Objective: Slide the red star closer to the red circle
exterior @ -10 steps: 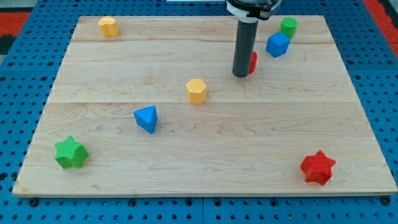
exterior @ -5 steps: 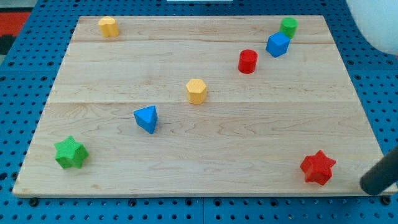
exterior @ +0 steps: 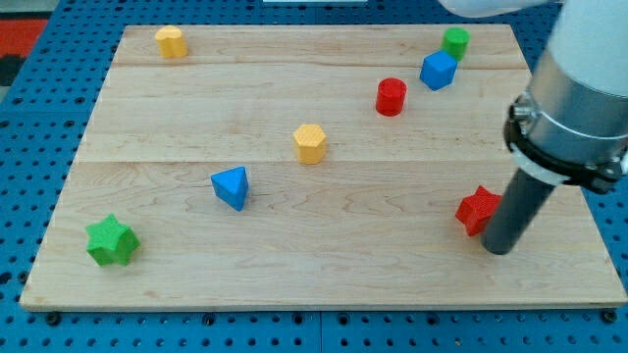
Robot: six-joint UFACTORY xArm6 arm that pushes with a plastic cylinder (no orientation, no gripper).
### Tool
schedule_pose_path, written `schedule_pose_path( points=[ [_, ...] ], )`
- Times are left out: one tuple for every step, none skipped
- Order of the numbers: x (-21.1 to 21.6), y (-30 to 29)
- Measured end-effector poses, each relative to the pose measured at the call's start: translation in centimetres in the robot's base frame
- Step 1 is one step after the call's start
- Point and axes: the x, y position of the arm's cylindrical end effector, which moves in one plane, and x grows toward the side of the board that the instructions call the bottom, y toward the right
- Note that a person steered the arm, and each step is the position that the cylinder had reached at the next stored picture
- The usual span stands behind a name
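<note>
The red star (exterior: 477,210) lies at the view's lower right of the wooden board (exterior: 294,226), partly hidden behind my rod. My tip (exterior: 498,249) rests on the board touching the star's lower right side. The red circle (exterior: 391,96) stands upright toward the view's upper right, well above and left of the star.
A blue cube (exterior: 438,70) and a green cylinder (exterior: 454,42) sit near the top right corner. A yellow hexagon (exterior: 309,143) is at centre, a blue triangle (exterior: 232,186) left of centre, a green star (exterior: 110,241) bottom left, a yellow block (exterior: 171,41) top left.
My rod went from beside the red circle to the lower right edge, then came in against the red star. The star has slid up and to the left.
</note>
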Motion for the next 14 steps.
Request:
schedule_pose_path(
  points=[
    [-1.3,1.8],
    [-4.9,-4.6],
    [-5.7,-5.8],
    [-3.9,-5.6],
    [-4.1,-10.5],
    [-6.5,-11.1],
    [-8.9,-10.0],
    [-9.5,-7.7],
    [-9.2,-1.9],
    [-10.7,-3.9],
    [-11.2,-10.1],
    [-12.6,-11.0],
    [-13.8,-11.1],
    [-13.8,-9.9]
  ],
)
